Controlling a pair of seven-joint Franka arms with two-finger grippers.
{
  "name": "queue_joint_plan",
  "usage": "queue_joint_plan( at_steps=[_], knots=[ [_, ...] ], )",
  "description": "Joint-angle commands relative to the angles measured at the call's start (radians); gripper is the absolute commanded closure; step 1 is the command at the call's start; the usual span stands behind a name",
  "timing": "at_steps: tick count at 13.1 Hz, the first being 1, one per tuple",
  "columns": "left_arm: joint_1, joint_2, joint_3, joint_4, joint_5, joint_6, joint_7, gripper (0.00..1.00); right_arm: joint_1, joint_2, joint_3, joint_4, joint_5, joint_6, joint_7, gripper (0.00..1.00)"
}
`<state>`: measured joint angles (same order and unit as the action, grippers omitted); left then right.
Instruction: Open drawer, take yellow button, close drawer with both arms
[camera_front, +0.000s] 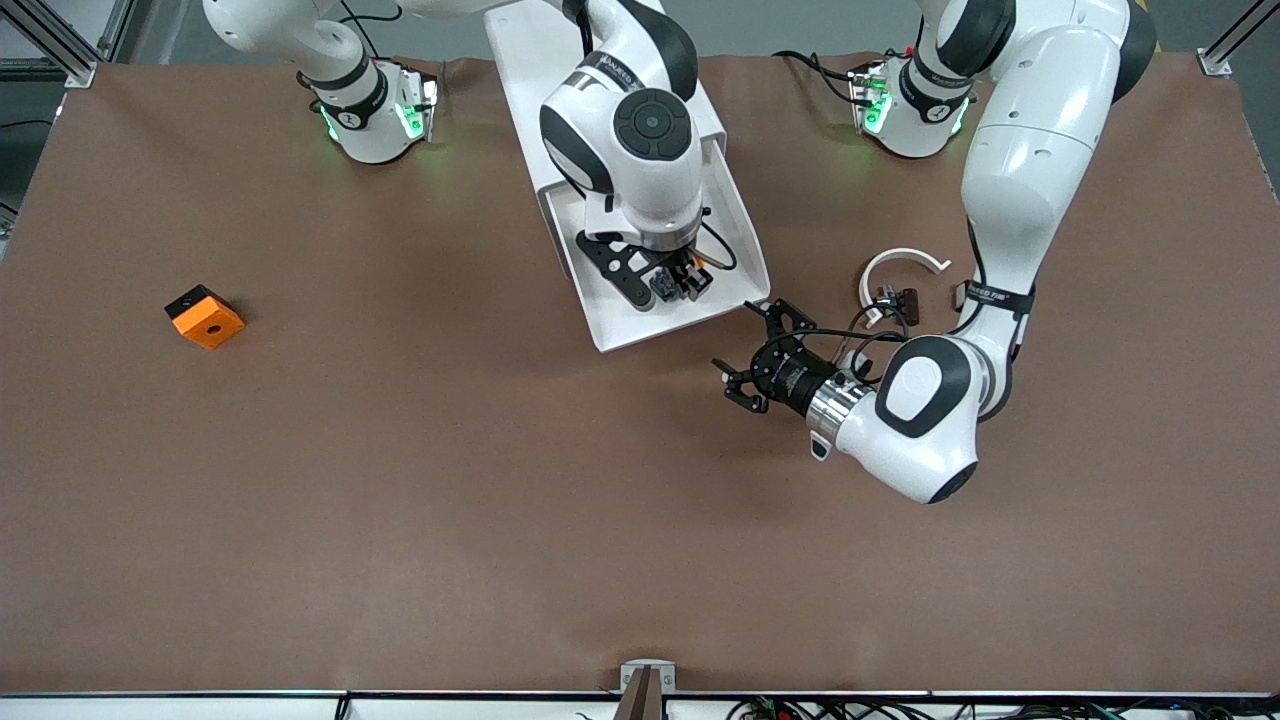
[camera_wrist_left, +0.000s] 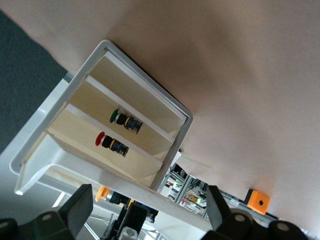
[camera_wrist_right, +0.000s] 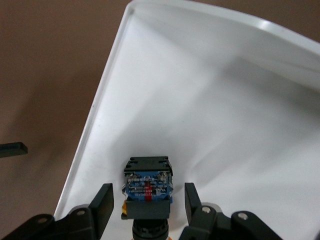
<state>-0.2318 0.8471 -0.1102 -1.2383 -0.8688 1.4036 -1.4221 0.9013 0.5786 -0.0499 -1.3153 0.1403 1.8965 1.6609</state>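
Note:
The white drawer is pulled out of the cabinet toward the front camera. The button lies in the drawer's tray; its blue-and-black body shows. My right gripper is down in the drawer. It is open, with a finger on each side of the button and a gap on both sides. My left gripper is open and empty beside the drawer's front corner, well above the table. In the left wrist view the left gripper faces the drawer front, and the button's orange cap shows.
An orange square block lies toward the right arm's end of the table. A white C-shaped ring and small dark clip parts lie by the left arm. Two lower drawers hold a green button and a red button.

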Motion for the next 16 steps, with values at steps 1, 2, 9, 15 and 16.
queue_joint_plan(
  at_steps=[1, 2, 9, 15, 16],
  knots=[
    [0.005, -0.022, 0.006, 0.002, 0.046, -0.011, 0.142, 0.0, 0.01, 0.012, -0.01, 0.024, -0.01, -0.011, 0.002, 0.33],
    [0.005, -0.026, 0.006, 0.002, 0.072, -0.012, 0.187, 0.0, 0.011, 0.012, -0.01, 0.024, -0.019, -0.013, 0.0, 0.34],
    [-0.035, -0.086, 0.006, 0.003, 0.414, 0.164, 0.417, 0.0, 0.011, 0.006, -0.01, 0.027, -0.027, -0.016, -0.02, 1.0],
    [-0.141, -0.181, 0.01, 0.002, 0.799, 0.252, 0.411, 0.0, -0.146, -0.061, -0.013, 0.112, -0.015, -0.232, -0.287, 1.0],
    [-0.158, -0.198, 0.01, 0.0, 0.847, 0.252, 0.405, 0.0, -0.188, -0.097, -0.019, 0.114, -0.016, -0.273, -0.413, 1.0]
  ],
)
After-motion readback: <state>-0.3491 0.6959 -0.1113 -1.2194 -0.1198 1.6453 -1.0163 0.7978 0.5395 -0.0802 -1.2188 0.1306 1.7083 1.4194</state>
